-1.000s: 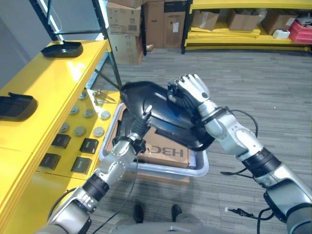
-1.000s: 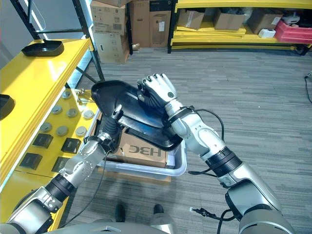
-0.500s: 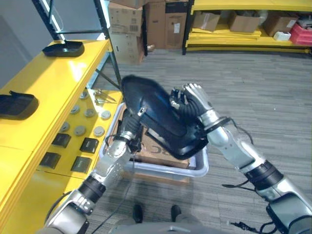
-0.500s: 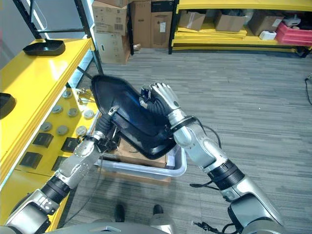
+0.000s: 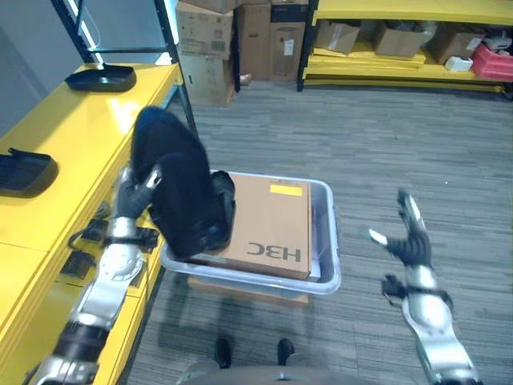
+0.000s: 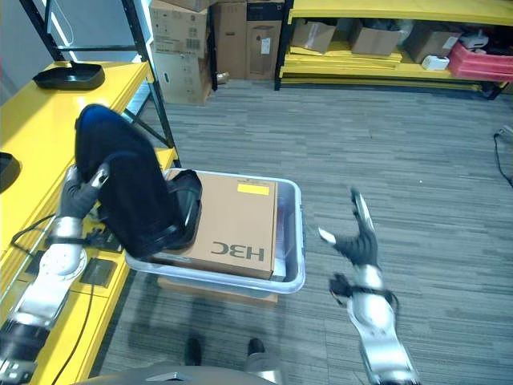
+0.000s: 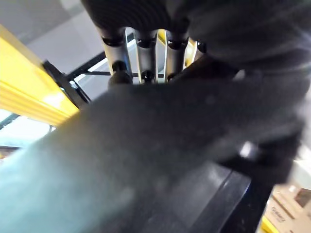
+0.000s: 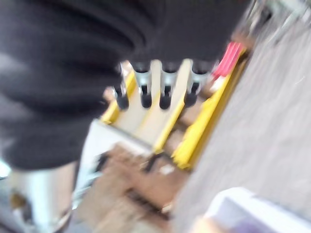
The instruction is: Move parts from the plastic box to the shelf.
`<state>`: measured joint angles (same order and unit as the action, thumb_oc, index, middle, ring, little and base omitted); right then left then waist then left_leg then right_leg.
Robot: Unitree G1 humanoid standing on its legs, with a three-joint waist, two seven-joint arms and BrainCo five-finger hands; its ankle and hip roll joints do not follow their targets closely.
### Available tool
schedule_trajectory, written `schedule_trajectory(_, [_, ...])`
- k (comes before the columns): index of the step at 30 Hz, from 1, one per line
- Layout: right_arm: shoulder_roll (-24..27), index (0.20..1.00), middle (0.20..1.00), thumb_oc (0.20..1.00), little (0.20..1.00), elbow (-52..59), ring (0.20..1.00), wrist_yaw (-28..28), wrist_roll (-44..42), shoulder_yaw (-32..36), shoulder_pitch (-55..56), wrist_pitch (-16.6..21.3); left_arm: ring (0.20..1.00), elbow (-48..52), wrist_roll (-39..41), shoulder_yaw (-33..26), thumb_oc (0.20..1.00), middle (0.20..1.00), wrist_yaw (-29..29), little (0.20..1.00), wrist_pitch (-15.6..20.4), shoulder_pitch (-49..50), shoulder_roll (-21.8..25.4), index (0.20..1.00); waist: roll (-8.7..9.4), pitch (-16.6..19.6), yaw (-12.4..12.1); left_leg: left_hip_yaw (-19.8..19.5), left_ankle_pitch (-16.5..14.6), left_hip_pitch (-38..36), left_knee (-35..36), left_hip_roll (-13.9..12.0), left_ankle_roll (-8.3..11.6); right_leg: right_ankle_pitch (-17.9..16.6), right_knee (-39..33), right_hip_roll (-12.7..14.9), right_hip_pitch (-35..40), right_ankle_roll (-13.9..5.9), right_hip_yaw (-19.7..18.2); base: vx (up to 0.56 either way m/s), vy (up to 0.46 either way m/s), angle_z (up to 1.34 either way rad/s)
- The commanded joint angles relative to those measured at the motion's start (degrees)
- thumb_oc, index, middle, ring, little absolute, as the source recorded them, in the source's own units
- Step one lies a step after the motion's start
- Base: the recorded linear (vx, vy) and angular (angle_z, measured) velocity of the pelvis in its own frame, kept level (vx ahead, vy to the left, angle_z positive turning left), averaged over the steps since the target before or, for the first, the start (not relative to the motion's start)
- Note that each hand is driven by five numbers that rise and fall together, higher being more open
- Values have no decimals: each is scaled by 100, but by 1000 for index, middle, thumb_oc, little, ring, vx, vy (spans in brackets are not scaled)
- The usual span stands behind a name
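Observation:
A large black curved plastic part stands almost upright over the left end of the clear plastic box. Its lower end is down at the box's left rim. My left hand is shut on the part's left edge, between the box and the yellow shelf. In the left wrist view the fingers lie against the dark part. My right hand hangs open over the floor to the right of the box, fingers spread and holding nothing.
A brown cardboard box lies flat in the plastic box, with another dark piece on top of it. Two black parts rest on the shelf top. Small discs and black pads lie on the lower shelf level. Black shelf posts stand behind.
My right hand let go of the black part and drew back to the right, opening. The left hand swung the part left and upright, towards the shelf. The cardboard box is now mostly uncovered.

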<state>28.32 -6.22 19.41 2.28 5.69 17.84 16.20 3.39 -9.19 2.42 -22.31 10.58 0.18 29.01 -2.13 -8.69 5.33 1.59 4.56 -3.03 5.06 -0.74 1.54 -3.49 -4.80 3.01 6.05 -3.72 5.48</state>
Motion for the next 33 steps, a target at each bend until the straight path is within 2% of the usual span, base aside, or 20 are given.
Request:
schedule_trajectory(1, [36,1000,1000,1000,1000,-737,1000,225,222,-734,-806,-59,200,227,97,69,200,200,-141,200,609,-796,29,200,123,190,-15,59,-450,-324,-6,-419,453,352,-20,370,41,-415,-56,-39,-38,-1])
schedule_trajectory(6, [-214,1000,1000,1000,1000,-3054,1000,-391,-41,-1239,-913,-475,200,502,464,-325,200,200,45,200,779,-405,3,200,84,104,-123,-18,-398,-283,-6,-439,458,359,-20,338,16,-389,-48,-34,-52,1])
schedule_trajectory(8, [-388,1000,1000,1000,1000,-3835,1000,-581,-181,-1416,-1031,-581,200,643,739,-513,200,200,184,200,862,-210,-42,200,54,83,-180,-68,-368,-281,-6,-467,471,381,-20,313,27,-361,-44,-14,-100,3])
schedule_trajectory(9, [-597,1000,1000,1000,1000,-4486,1000,-851,-428,-1551,-1148,-680,200,827,921,-686,200,200,271,200,971,-46,-52,200,14,33,-283,-156,-311,-271,-6,-498,479,412,-20,280,33,-323,-28,-15,-96,6])
schedule_trajectory(10, [-600,1000,1000,1000,1000,-4509,1000,-854,-433,-1562,-1167,-669,200,840,929,-702,200,200,280,200,966,-35,-49,200,17,30,-273,-158,-310,-270,-6,-500,481,412,-20,278,34,-321,-26,-23,-101,8])
schedule_trajectory(14, [-982,1000,1000,1000,1000,-5586,1000,-1212,-321,-1977,-1517,-867,200,1093,1353,-993,200,200,518,200,1163,226,-123,200,-23,-107,-539,-402,-84,-102,-46,-556,575,442,-16,202,39,-227,91,-55,-128,18])
schedule_trajectory(16, [-1073,1000,1000,1000,1000,-5912,1000,-1239,-68,-2156,-1713,-975,200,1223,1370,-1029,200,200,579,200,1182,272,-50,200,-71,-198,-776,-685,184,161,-6,-567,754,473,-9,165,-44,-165,372,-169,-150,41])
schedule_trajectory(18, [-1137,1000,1000,1000,1000,-6088,1000,-1203,46,-2175,-1790,-1027,200,1336,1308,-1052,200,200,541,200,1177,274,-45,200,-127,-235,-893,-1032,508,567,-6,-533,954,523,-9,185,-122,-133,859,-185,-120,116])
schedule_trajectory(19, [-1125,1000,1000,1000,1000,-6148,1000,-1161,13,-2112,-1837,-1041,200,1381,1249,-1037,200,200,507,200,1162,237,-41,200,-126,-297,-961,-1059,543,673,-6,-479,969,545,-4,246,-128,-145,1045,-216,-96,164])
schedule_trajectory(21, [-1095,1000,1000,1000,1000,-6375,1000,-1115,-18,-1973,-1956,-1116,200,1432,1284,-981,200,200,550,200,1160,201,-116,200,-86,-320,-950,-691,452,748,-209,-410,847,506,-3,365,-201,-171,1388,-193,-57,106])
schedule_trajectory(22, [-1095,1000,1000,1000,1000,-6380,1000,-1114,-17,-1969,-1964,-1113,200,1434,1285,-981,200,200,551,200,1158,195,-118,200,-88,-314,-943,-700,464,784,-228,-401,838,480,-11,371,-219,-175,1398,-151,-51,137])
schedule_trajectory(23, [-1072,1000,1000,1000,1000,-6511,1000,-1073,-16,-1908,-2022,-1168,200,1445,1266,-917,200,200,628,200,1164,236,-113,200,-32,-251,-918,-302,80,703,-550,-368,657,444,-20,469,-236,-175,1569,-130,-47,127])
schedule_trajectory(24, [-1029,1000,1000,1000,1000,-6576,1000,-1075,-97,-1799,-2030,-1187,200,1449,1208,-925,200,200,640,200,1168,262,-90,200,14,-226,-892,17,-224,597,-789,-360,565,443,-20,537,-211,-156,1695,-124,-33,133])
schedule_trajectory(25, [-1044,1000,1000,1000,1000,-6586,1000,-1087,-162,-1752,-2019,-1209,200,1482,1242,-941,200,200,689,200,1182,289,-78,200,8,-204,-893,101,-337,524,-800,-339,543,458,-20,546,-189,-154,1738,-82,23,74])
schedule_trajectory(27, [-1031,1000,1000,1000,1000,-6573,1000,-1153,-282,-1598,-1908,-1212,200,1476,1275,-962,200,200,730,200,1171,218,-45,200,50,-100,-758,839,-638,323,-940,-396,506,519,-18,632,-80,-182,2004,-4,19,80])
schedule_trajectory(28, [-1029,1000,1000,1000,1000,-6569,1000,-1157,-284,-1595,-1901,-1211,200,1477,1275,-957,200,200,731,200,1166,218,-44,200,45,-106,-757,834,-672,322,-972,-402,509,533,-16,628,-63,-186,2011,-5,16,73])
schedule_trajectory(30, [-1012,1000,1000,1000,1000,-6591,1000,-1130,-327,-1486,-1839,-1239,200,1446,1268,-919,200,200,768,200,1160,51,13,200,42,-32,-678,1345,-755,253,-991,-428,494,511,-2,707,-41,-203,2340,-57,108,142])
schedule_trajectory(31, [-983,1000,1000,1000,1000,-6587,1000,-1108,-381,-1384,-1762,-1255,200,1451,1129,-799,200,200,739,200,1151,-166,111,200,-36,75,-648,1572,-658,161,-629,-432,476,462,20,760,55,-250,2693,21,314,157])
schedule_trajectory(32, [-943,1000,1000,1000,1000,-6574,1000,-1097,-419,-1344,-1754,-1287,200,1429,1020,-747,200,200,681,200,1147,-218,167,200,-65,148,-668,1356,-689,64,-394,-282,417,372,44,849,92,-314,2812,46,288,128])
schedule_trajectory(33, [-941,1000,1000,1000,1000,-6571,1000,-1097,-419,-1337,-1751,-1290,200,1424,1008,-733,200,200,669,200,1146,-227,165,200,-64,144,-655,1337,-680,53,-373,-264,403,364,42,862,105,-331,2833,95,289,131])
